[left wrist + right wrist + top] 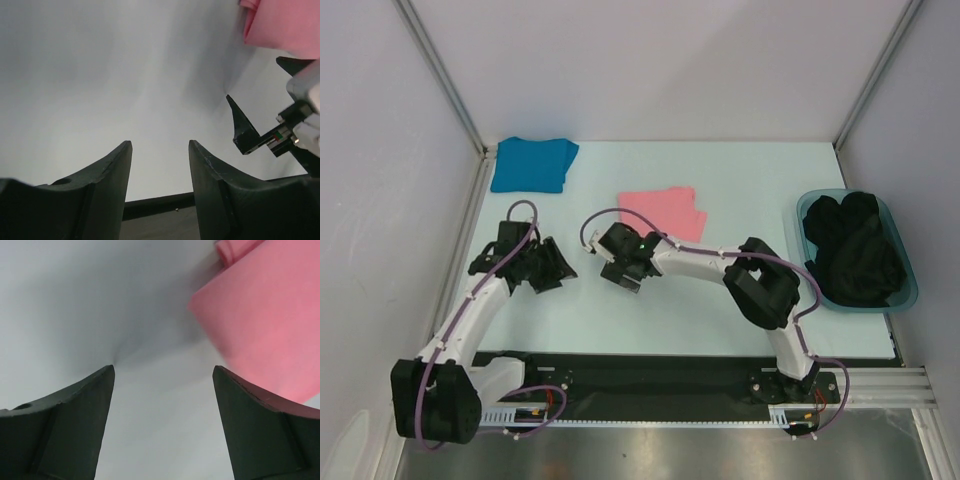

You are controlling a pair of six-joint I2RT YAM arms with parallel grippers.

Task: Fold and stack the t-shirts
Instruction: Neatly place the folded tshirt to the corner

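Pale table (700, 320), centre frame: folded salmon t-shirt (665, 210), likely soft, light and limp; best pinched at a layered edge. Left gripper (160, 145) and right gripper (163, 370): jaws apart, empty.

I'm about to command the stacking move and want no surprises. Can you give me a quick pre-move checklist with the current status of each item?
1. Right gripper open, nothing between its fingers: ok.
2. Left gripper open and empty: ok.
3. Pink t-shirt folded, lying on the table: ok.
4. Blue t-shirt folded, at the far left corner: ok.
5. Shirts stacked: not ok, they lie apart.
6. Black clothes contained in the teal tub, away from both shirts: ok.
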